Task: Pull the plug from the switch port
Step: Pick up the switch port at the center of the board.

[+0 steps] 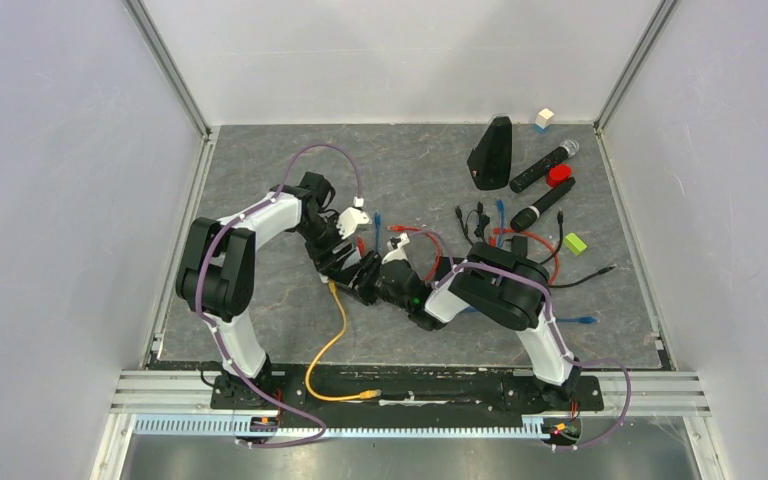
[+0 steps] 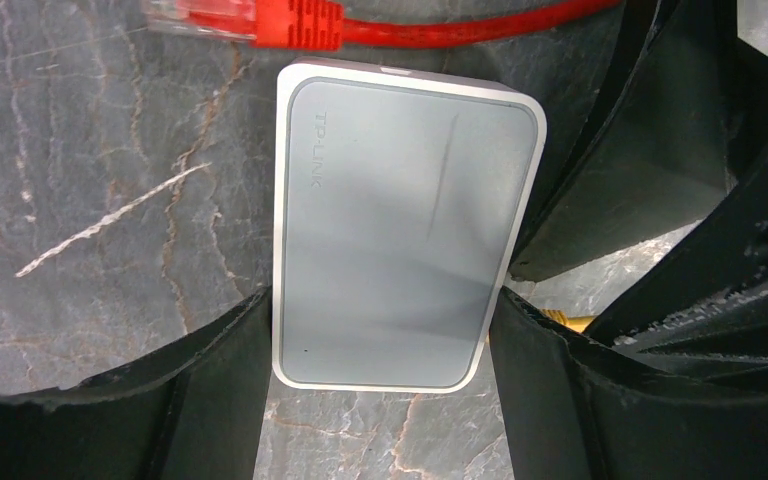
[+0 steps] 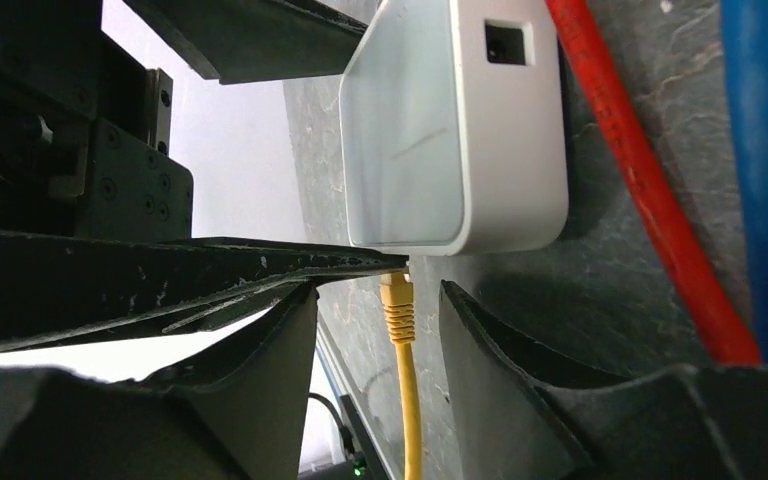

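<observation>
Left hand [image 2: 380,312] clamps the switch [image 2: 410,200]; right wrist view alone shows right hand [image 3: 377,292] open around yellow plug [image 3: 398,312].

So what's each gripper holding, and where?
Left gripper clamps the white rectangular switch by its opposite sides; right gripper straddles the yellow cable plug, untouched.

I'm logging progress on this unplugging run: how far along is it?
Done: the left gripper is clamped on the white switch, bracing it. In hand: the right gripper straddles the yellow plug, with gaps on both sides, not yet gripping. Remaining: close on the plug and pull it out; it appears still seated in the switch's edge.
</observation>
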`<state>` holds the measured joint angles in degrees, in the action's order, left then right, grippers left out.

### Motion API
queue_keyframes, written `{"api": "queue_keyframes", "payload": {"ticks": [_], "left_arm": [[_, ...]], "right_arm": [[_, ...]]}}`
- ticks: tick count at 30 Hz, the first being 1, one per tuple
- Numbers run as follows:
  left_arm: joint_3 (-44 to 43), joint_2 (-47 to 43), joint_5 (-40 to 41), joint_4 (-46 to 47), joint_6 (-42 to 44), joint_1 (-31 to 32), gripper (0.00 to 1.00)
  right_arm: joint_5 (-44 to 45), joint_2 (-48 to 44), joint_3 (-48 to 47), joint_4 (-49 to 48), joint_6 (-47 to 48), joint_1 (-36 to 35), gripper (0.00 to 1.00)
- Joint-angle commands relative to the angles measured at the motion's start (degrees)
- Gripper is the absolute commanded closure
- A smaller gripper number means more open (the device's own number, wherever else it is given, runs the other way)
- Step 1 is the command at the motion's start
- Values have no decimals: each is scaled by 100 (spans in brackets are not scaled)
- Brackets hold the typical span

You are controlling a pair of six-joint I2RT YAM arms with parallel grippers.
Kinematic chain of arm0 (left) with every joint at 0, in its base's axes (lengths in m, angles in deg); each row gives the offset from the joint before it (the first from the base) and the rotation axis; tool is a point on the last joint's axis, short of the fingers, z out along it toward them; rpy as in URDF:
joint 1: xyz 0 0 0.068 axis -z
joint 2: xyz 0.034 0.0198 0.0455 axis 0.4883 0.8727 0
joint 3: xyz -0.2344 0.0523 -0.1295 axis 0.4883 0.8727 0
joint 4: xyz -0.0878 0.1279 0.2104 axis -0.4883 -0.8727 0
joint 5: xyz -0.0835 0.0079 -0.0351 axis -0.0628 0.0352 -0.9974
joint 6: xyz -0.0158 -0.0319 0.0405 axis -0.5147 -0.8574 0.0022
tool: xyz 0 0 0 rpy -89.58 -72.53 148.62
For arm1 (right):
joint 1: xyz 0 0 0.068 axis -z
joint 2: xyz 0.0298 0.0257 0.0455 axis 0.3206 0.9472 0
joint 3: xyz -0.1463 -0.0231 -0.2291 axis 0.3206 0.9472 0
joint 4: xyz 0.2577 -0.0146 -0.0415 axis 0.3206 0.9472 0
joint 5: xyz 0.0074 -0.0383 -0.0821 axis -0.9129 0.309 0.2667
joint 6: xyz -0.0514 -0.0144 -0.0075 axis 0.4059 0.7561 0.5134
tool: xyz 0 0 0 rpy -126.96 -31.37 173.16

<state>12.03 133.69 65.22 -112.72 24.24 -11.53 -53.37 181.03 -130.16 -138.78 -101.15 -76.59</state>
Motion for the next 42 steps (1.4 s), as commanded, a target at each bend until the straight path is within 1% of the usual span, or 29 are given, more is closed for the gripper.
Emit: {"api": "queue_keyframes", "payload": {"ticks": [1, 5, 7, 8, 12, 15, 20, 25, 28, 31, 32, 35, 37, 38, 42], "left_arm": [[-90, -1, -255, 45, -127, -29, 42], [-110, 10, -259, 27, -110, -30, 43], [-114, 34, -273, 31, -112, -29, 43], [-123, 52, -273, 31, -118, -29, 43], [-148, 93, -246, 13, -120, -29, 43], [-175, 133, -281, 13, -115, -31, 43], [-211, 186, -315, 9, -135, -29, 43], [-158, 134, -334, 6, -106, -30, 43], [-167, 125, -352, -47, -78, -31, 44], [-167, 116, -378, -48, -75, -29, 43], [-167, 126, -387, -48, -73, -29, 43], [-176, 133, -387, -48, -76, -37, 44], [-176, 133, -405, -46, -71, -30, 44], [-168, 134, -398, -49, -56, -29, 44], [-120, 115, -168, 5, -27, -44, 44]], "right_arm": [[293, 305, -403, -292, -308, 16, 53], [271, 371, -395, -287, -337, -48, 58], [235, 378, -307, -439, -401, -47, 58], [233, 362, -250, -580, -405, -52, 57], [208, 178, -84, -596, -174, -87, 51], [207, 89, 128, -804, -154, -126, 51], [212, 125, 125, -807, -129, -164, 55], [394, 334, -252, -547, -211, -123, 59], [406, 474, -552, -328, -210, -93, 64], [350, 543, -799, -108, -120, -100, 72], [316, 557, -827, -74, -96, -106, 75], [350, 533, -718, -68, -133, -122, 82], [361, 507, -623, -94, -167, -103, 90], [342, 483, -604, -95, -149, -85, 99], [24, 338, -401, -8, -114, -56, 100]]}}
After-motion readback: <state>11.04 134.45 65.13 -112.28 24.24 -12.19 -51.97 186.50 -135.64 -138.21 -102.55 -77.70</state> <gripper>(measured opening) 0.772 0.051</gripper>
